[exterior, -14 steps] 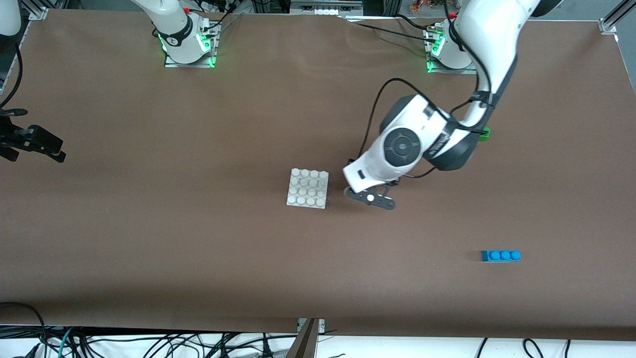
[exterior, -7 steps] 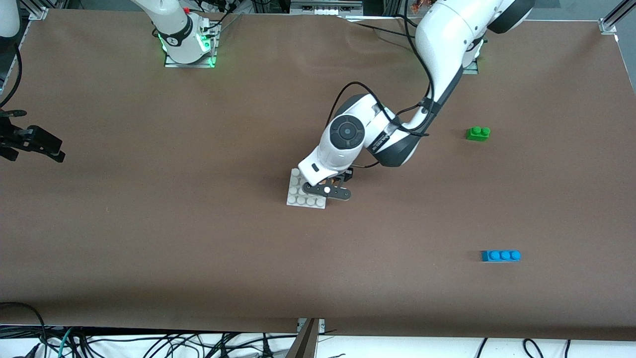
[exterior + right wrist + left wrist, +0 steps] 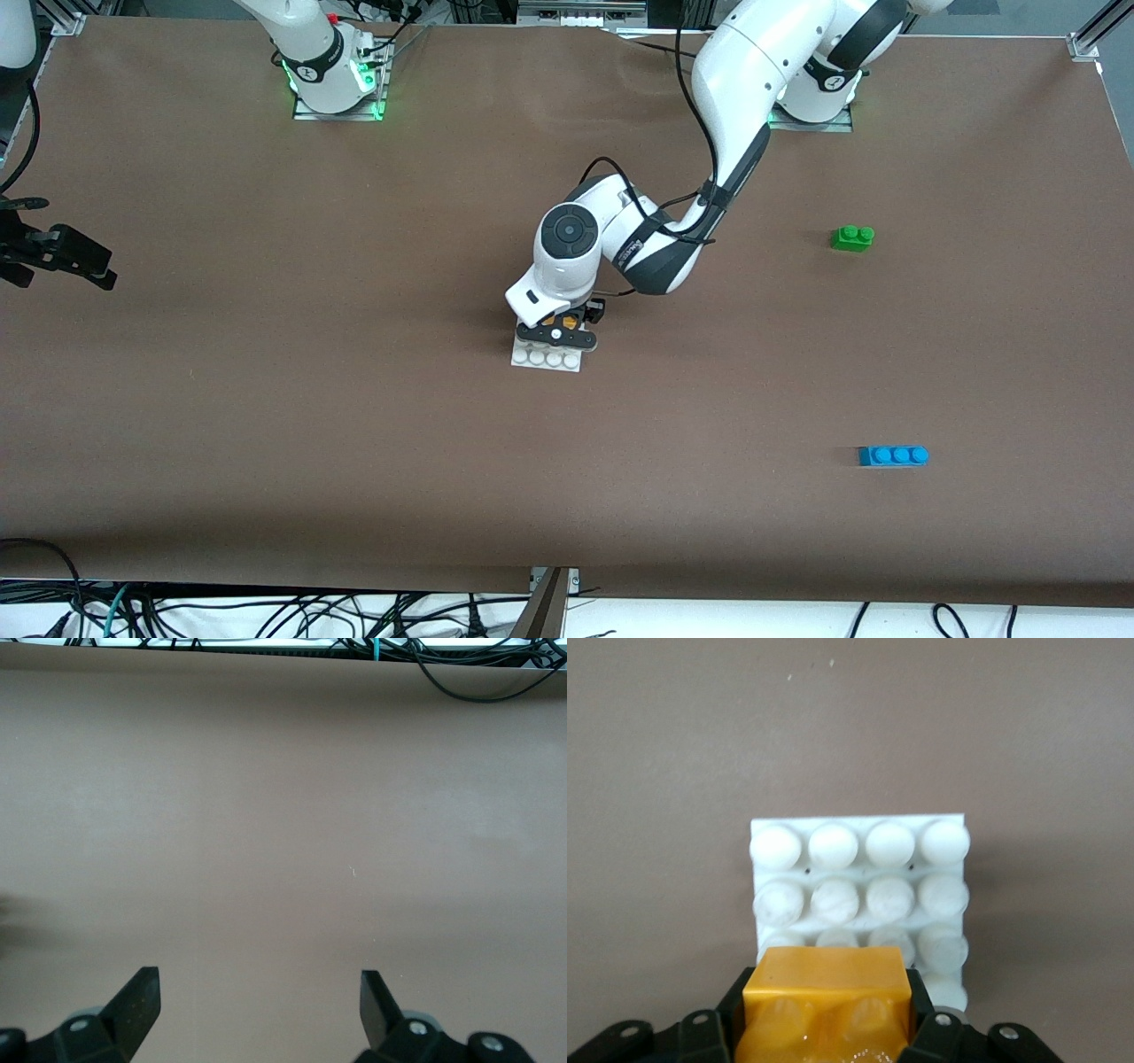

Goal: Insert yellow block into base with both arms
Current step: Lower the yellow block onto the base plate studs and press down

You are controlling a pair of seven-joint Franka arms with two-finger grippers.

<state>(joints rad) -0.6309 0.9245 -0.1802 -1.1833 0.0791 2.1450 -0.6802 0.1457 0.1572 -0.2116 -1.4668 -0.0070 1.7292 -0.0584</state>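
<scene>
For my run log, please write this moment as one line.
left gripper: shut on yellow block, over base | right gripper: open, waiting over bare table

bg: brown table cover (image 3: 266, 443) | black cables (image 3: 266, 611) on white floor at cam edge

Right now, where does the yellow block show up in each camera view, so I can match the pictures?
Front view: the yellow block peeks out under the left hand, over the base.
Left wrist view: the block fills the lower middle, clamped between the black fingers, over the base.
Right wrist view: not in it; only bare table and the open right hand.
Shared landmark: the white studded base.
</scene>
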